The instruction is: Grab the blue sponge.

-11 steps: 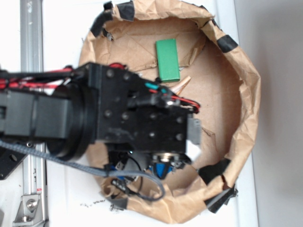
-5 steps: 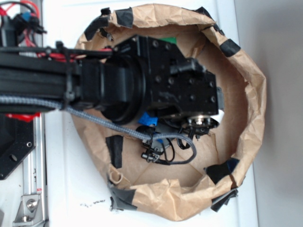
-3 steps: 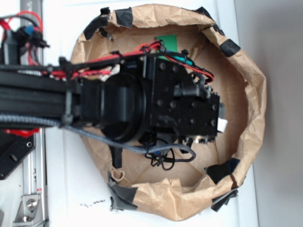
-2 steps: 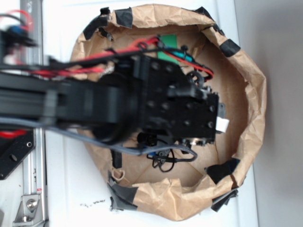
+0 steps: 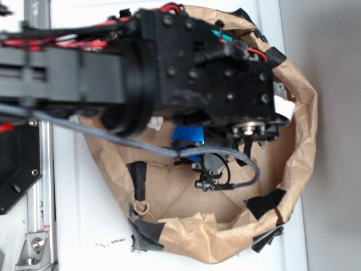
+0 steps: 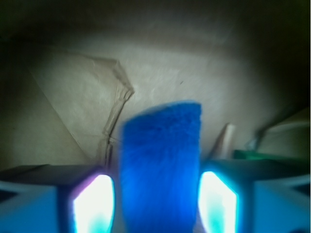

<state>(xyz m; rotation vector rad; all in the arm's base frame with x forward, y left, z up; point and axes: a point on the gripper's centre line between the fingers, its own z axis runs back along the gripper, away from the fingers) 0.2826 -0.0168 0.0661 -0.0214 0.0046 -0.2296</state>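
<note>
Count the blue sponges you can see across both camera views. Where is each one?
1. The blue sponge sits between the end effector fingers, and shows under the arm in the exterior view. The arm may hide others.

A robot lab: white table (image 5: pixel 73 226), taped brown-paper pen (image 5: pixel 299 141), metal rail (image 5: pixel 39 186).

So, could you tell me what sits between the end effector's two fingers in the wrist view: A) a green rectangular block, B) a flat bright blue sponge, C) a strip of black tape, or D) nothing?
B: the flat bright blue sponge fills the gap between the end effector fingers.
</note>
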